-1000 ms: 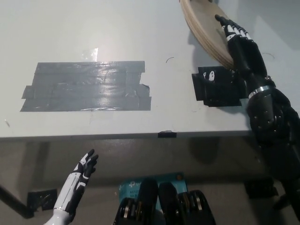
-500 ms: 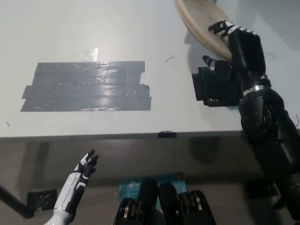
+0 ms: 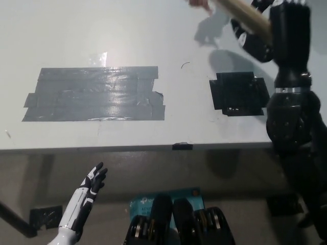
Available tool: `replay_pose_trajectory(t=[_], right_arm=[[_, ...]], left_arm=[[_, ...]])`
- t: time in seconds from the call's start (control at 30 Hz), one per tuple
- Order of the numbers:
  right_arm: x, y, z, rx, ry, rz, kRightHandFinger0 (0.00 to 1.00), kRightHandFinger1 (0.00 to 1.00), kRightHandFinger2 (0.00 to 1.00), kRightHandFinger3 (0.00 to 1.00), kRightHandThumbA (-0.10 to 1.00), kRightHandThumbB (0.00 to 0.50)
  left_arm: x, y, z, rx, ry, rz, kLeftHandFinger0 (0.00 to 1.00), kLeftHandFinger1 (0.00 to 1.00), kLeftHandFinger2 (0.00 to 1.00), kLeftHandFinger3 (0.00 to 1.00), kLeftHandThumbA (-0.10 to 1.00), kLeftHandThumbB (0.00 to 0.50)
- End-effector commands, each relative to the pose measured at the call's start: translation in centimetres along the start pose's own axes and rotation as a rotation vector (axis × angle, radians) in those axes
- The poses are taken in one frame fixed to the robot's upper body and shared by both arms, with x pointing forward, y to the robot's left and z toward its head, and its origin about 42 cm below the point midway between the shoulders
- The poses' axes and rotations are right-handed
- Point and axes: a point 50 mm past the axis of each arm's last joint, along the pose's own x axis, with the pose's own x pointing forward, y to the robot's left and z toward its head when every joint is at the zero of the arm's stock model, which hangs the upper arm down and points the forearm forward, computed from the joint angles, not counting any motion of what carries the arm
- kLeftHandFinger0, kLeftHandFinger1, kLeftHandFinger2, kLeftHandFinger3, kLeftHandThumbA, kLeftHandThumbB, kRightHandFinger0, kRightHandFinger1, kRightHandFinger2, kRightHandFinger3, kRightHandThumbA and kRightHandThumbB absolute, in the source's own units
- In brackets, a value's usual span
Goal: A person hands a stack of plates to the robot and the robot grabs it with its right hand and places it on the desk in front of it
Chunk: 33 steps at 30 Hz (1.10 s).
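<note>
The stack of plates (image 3: 240, 15) is seen at the top edge of the head view, right of centre, as a tan, wood-coloured band tilted down toward the right and held up above the desk (image 3: 153, 41) rather than resting on it. Its lower right end is gripped by the black right hand (image 3: 254, 43): dark fingers (image 3: 260, 5) are wrapped over the upper side while the rest of the hand is pressed against the underside, so the hand is closed around the stack. The black right arm (image 3: 291, 51) is raised almost upright along the right side of the picture. At the very top edge, just left of the stack's upper end, part of a person's hand (image 3: 198, 3) is visible; whether it is touching the plates cannot be told. A soft shadow (image 3: 214, 28) is cast on the pale desk surface beneath the stack. Below that, a black tape patch (image 3: 237, 93) is stuck flat on the desk near its right side, and a larger grey tape patch (image 3: 94, 94), made of overlapping strips, is laid well apart from it toward the left. The white left hand (image 3: 89, 186) is held at the lower left, below the desk's front edge, with its fingers spread apart and nothing held in it.
</note>
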Motion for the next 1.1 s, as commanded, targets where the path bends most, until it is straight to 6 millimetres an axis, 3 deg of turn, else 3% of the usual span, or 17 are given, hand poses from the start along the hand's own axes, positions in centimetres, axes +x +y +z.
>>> replay_pose_trajectory(t=[0.0, 0.17, 0.3, 0.37, 0.47, 0.57, 0.67, 0.7, 0.77, 0.83, 0.9, 1.07], right_arm=[[4.2, -3.7, 3.0, 0.055, -0.204, -0.257, 0.00, 0.00, 0.18, 0.21, 0.76, 0.000], [5.6, -4.8, 3.3, 0.059, -0.229, -0.285, 0.00, 0.00, 0.13, 0.11, 0.72, 0.000], [5.8, -4.5, 2.1, 0.005, -0.237, -0.248, 0.00, 0.00, 0.04, 0.00, 0.67, 0.003], [4.9, -3.6, 0.5, -0.052, -0.232, -0.180, 0.00, 0.00, 0.05, 0.02, 0.66, 0.006], [4.1, -2.4, -1.1, -0.149, -0.241, -0.111, 0.00, 0.00, 0.14, 0.09, 0.84, 0.000], [2.8, -0.7, -3.0, -0.186, -0.263, 0.002, 0.00, 0.02, 0.25, 0.18, 0.79, 0.000], [1.6, 1.3, -4.6, -0.269, -0.273, 0.098, 0.00, 0.00, 0.22, 0.14, 0.79, 0.010], [1.2, 2.0, -5.1, -0.278, -0.276, 0.116, 0.00, 0.00, 0.19, 0.12, 0.67, 0.034], [0.3, 3.2, -6.0, -0.327, -0.286, 0.166, 0.00, 0.00, 0.18, 0.11, 0.62, 0.032], [-0.4, 3.8, -6.7, -0.340, -0.280, 0.211, 0.00, 0.00, 0.19, 0.13, 0.61, 0.021], [-2.0, 5.1, -8.0, -0.380, -0.291, 0.274, 0.00, 0.00, 0.18, 0.14, 0.67, 0.000], [-4.2, 6.6, -8.8, -0.383, -0.249, 0.330, 0.00, 0.00, 0.13, 0.13, 0.62, 0.006]], left_arm=[[0.7, 0.4, 1.1, 0.037, -0.064, -0.015, 1.00, 1.00, 1.00, 1.00, 0.98, 0.263], [0.7, 0.5, 1.0, 0.039, -0.065, -0.015, 1.00, 1.00, 1.00, 1.00, 0.98, 0.261], [0.6, 0.5, 1.1, 0.040, -0.064, -0.018, 1.00, 1.00, 1.00, 1.00, 0.97, 0.248], [0.6, 0.6, 1.2, 0.040, -0.064, -0.020, 1.00, 1.00, 1.00, 1.00, 0.97, 0.250], [0.7, 0.6, 1.2, 0.042, -0.064, -0.024, 1.00, 1.00, 1.00, 1.00, 0.97, 0.255], [0.6, 0.6, 1.2, 0.046, -0.062, -0.023, 1.00, 1.00, 1.00, 1.00, 0.97, 0.258], [0.8, 0.5, 1.2, 0.044, -0.070, -0.022, 1.00, 1.00, 1.00, 1.00, 0.97, 0.251], [0.7, 0.5, 1.1, 0.040, -0.066, -0.021, 1.00, 1.00, 1.00, 1.00, 0.97, 0.257], [0.6, 0.5, 1.1, 0.038, -0.065, -0.020, 1.00, 1.00, 1.00, 1.00, 0.97, 0.253], [0.7, 0.4, 1.1, 0.039, -0.067, -0.022, 1.00, 1.00, 1.00, 1.00, 0.97, 0.249], [0.8, 0.3, 1.0, 0.039, -0.065, -0.025, 1.00, 1.00, 1.00, 1.00, 0.97, 0.249], [0.7, 0.3, 1.2, 0.047, -0.064, -0.026, 1.00, 1.00, 1.00, 1.00, 0.98, 0.248]])
